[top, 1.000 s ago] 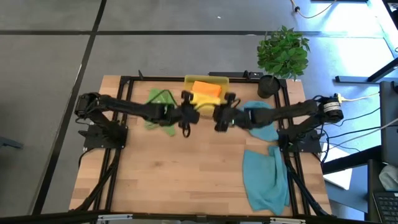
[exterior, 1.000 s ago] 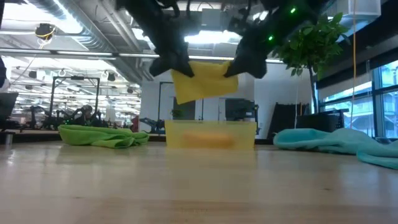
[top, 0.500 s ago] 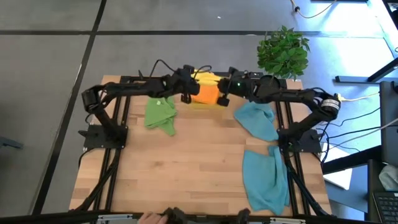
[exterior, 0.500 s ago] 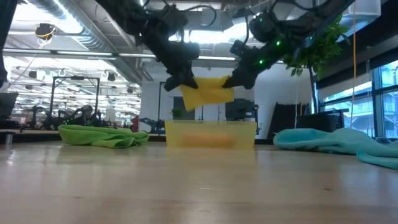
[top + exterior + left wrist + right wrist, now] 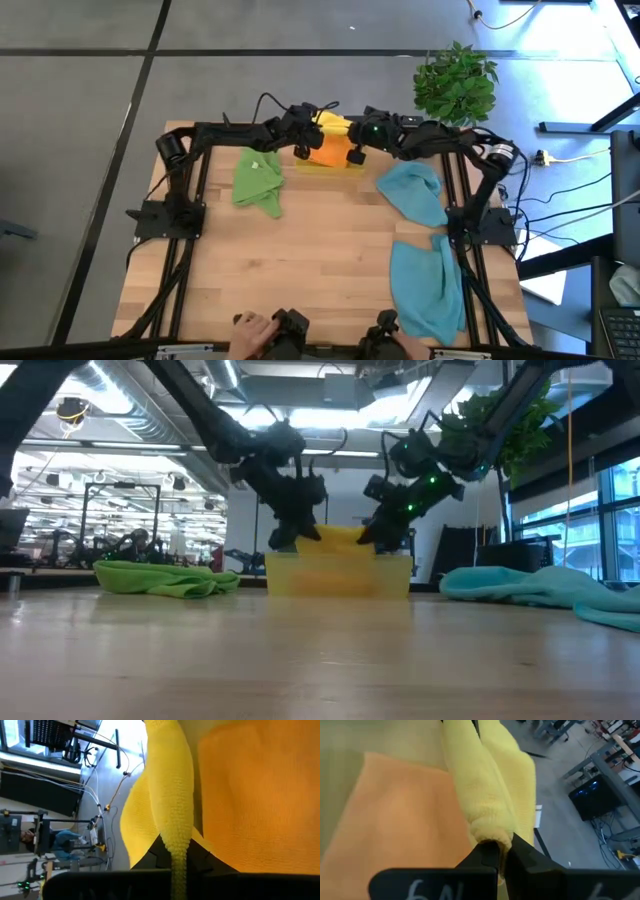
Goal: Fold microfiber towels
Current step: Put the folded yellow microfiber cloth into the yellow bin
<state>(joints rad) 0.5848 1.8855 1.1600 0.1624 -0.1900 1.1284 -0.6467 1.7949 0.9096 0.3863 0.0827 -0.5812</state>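
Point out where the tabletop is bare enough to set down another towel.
Bare wood: the wide middle and near-left of the wooden table, bordered by the crumpled green microfiber towel and two teal-blue microfiber towels. Crowded: the far edge, where both pincers hold the yellow microfiber towel over the translucent yellow tray.

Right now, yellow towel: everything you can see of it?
The yellow towel is a soft, nubby microfiber cloth, folded, its edge bunched. The left gripper and right gripper are each shut on one end, holding it low over the translucent yellow tray at the table's far edge, above the orange towel lying inside.
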